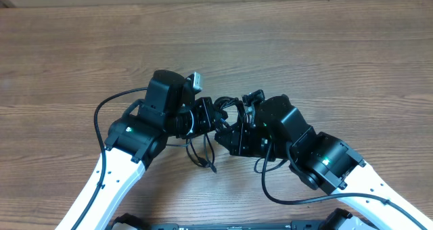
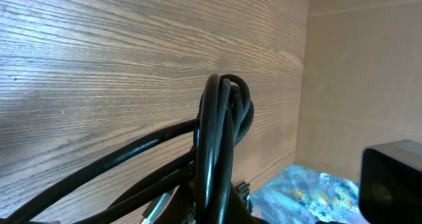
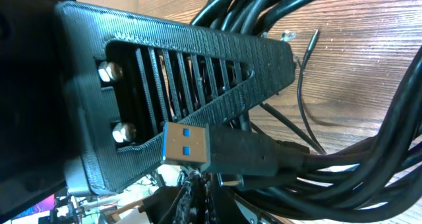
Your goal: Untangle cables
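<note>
Overhead, we see the cables (image 1: 223, 111) bunched mid-table (image 1: 325, 47) between both arms, the left gripper (image 1: 206, 116) seemingly clamped on a folded loop to anchor it, while we cannot tell whether the right gripper (image 1: 233, 130), pressed against the bundle, grips anything.

Left arm (image 1: 111, 166) enters from lower left; its white link rises to a black wrist that bends inward. Left gripper (image 1: 213, 116) points right. Right arm (image 1: 358, 186) enters from lower right, roughly mirrored. Right gripper (image 1: 235, 132) points left. The two gripper tips sit just beside each other at centre. Right wrist view shows one ribbed black finger (image 3: 198, 72) close up. Jaw opening cannot be made out on either side.
</note>
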Available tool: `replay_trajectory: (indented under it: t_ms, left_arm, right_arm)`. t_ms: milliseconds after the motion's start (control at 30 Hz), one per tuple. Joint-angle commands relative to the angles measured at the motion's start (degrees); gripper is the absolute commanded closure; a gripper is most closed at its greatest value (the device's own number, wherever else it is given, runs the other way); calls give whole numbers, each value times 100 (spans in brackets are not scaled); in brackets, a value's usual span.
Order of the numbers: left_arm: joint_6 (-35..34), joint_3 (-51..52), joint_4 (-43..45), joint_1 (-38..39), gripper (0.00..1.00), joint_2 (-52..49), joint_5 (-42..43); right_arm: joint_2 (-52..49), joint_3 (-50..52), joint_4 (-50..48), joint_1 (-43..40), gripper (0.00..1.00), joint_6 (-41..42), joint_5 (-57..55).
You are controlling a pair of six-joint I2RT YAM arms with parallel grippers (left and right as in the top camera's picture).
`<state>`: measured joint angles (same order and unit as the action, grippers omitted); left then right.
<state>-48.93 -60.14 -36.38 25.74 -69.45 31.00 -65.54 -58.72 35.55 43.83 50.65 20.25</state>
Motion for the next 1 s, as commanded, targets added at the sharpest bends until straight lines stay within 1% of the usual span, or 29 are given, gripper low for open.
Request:
replay_trajectory:
  t_ms: [0,100,167,300,433,633,700,800,967]
  left_arm:
    - [382,-125,-140,92,96,55,162]
    - [562,-125,-243,92,95,57,166]
    - [702,-125,-238,92,96,57,219]
    - [697,-125,-122,92,96,57,391]
    - [693,-125,190,92,96,57,782]
    - [227,-125,461,85,96,57,839]
    - [87,-125,647,85,96,57,1049]
    - [81,-125,1075,85,96,57,1528]
    - [42,-125,1078,-33,96,57,1515]
  right_arm:
    - [-55,-87,-33,-275,96,4,-415]
    - [-55,-87,-35,-433,96,-44,-450]
    - [-55,-87,-35,-472,96,-256,-562]
    - [-98,-87,-33,-470,96,-317,-562]
    - [-214,-87,50,-470,96,-306,-564]
    - [-402,-87,111,-466,96,-275,-494]
    - [-435,-87,109,-466,96,-278,-514]
    - [-507,-87,109,-466,96,-273,-590]
    - [-627,-87,205,-466,96,-247,-586]
